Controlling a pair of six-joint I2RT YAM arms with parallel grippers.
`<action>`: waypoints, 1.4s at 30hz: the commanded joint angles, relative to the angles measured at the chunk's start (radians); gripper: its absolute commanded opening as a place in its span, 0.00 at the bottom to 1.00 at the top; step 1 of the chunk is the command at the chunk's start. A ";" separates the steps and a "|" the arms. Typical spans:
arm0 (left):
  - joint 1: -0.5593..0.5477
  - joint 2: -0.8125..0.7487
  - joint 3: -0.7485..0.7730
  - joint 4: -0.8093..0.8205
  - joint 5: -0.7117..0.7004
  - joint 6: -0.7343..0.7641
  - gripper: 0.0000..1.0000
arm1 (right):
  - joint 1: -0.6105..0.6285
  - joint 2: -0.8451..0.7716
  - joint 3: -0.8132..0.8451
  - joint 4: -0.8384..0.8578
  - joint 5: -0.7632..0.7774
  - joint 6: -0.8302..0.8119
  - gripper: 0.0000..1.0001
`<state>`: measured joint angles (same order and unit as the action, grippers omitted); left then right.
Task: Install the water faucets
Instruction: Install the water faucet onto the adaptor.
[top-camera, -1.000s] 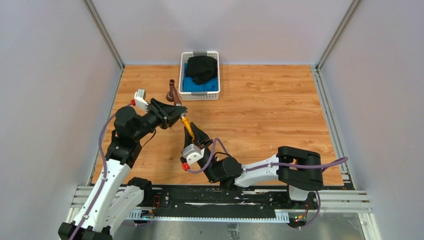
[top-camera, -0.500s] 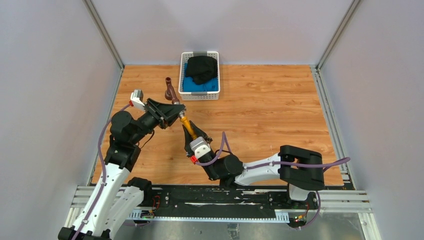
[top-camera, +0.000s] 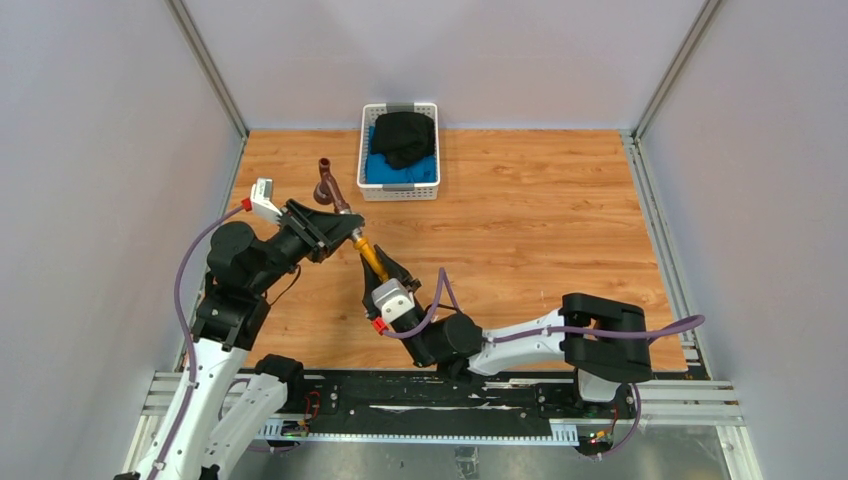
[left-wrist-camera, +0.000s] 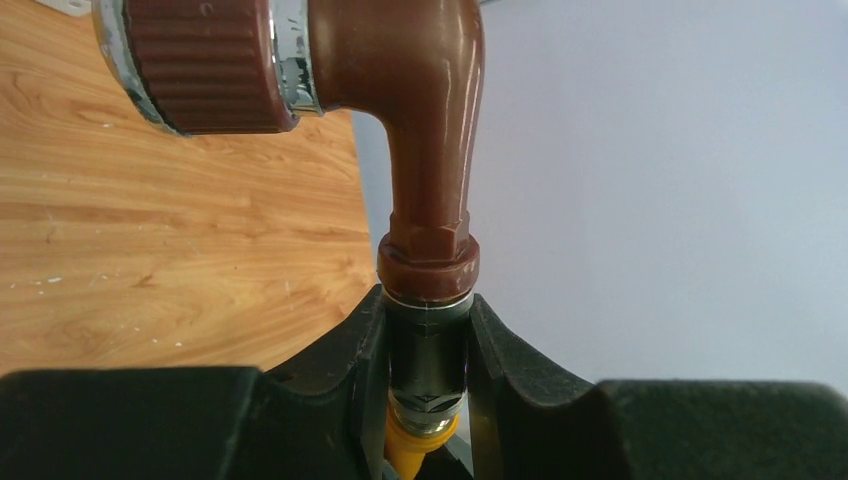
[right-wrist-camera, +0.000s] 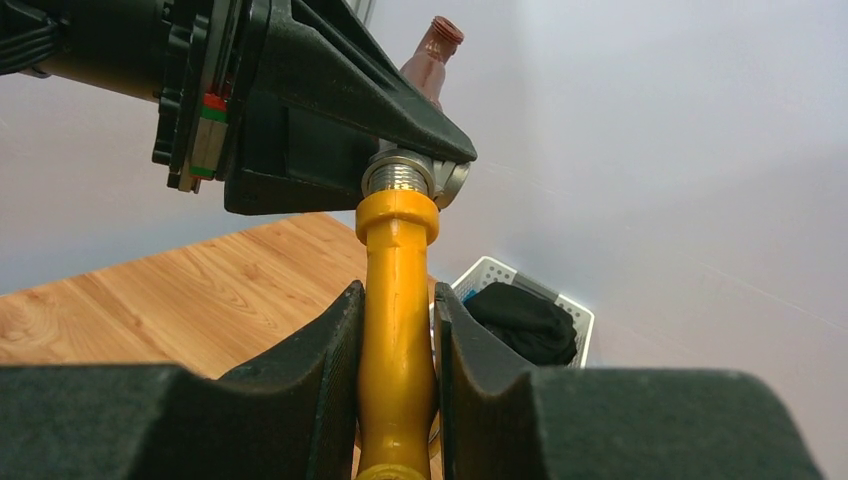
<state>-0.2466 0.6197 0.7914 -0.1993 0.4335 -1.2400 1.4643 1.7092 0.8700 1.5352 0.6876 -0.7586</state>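
Grip firm: left pincer (left-wrist-camera: 425, 340) on brown faucet (left-wrist-camera: 430, 150), right pincer (right-wrist-camera: 395, 330) on yellow faucet (right-wrist-camera: 397, 260); both nearly where they were before.

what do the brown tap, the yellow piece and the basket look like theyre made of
Brown tap: glossy red-brown with soft highlights, coated metal or moulded plastic, hard to say.
Yellow piece: smooth, even satin yellow, plastic or painted metal.
Threaded collar between them: bare silvery metal, threads visible.
Basket: white lattice walls, likely plastic.
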 joint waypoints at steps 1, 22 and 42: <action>-0.008 -0.031 0.051 -0.062 -0.021 0.097 0.00 | 0.005 -0.017 0.061 0.003 0.150 -0.080 0.00; -0.008 -0.112 0.066 -0.174 -0.159 0.245 0.00 | 0.057 -0.114 0.131 -0.304 0.196 0.104 0.00; -0.008 -0.247 -0.095 -0.061 -0.207 0.100 0.00 | 0.062 0.016 0.186 -0.050 0.166 0.093 0.00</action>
<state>-0.2527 0.4030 0.7128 -0.2634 0.2153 -1.1328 1.5372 1.7748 1.0382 1.3865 0.8341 -0.7498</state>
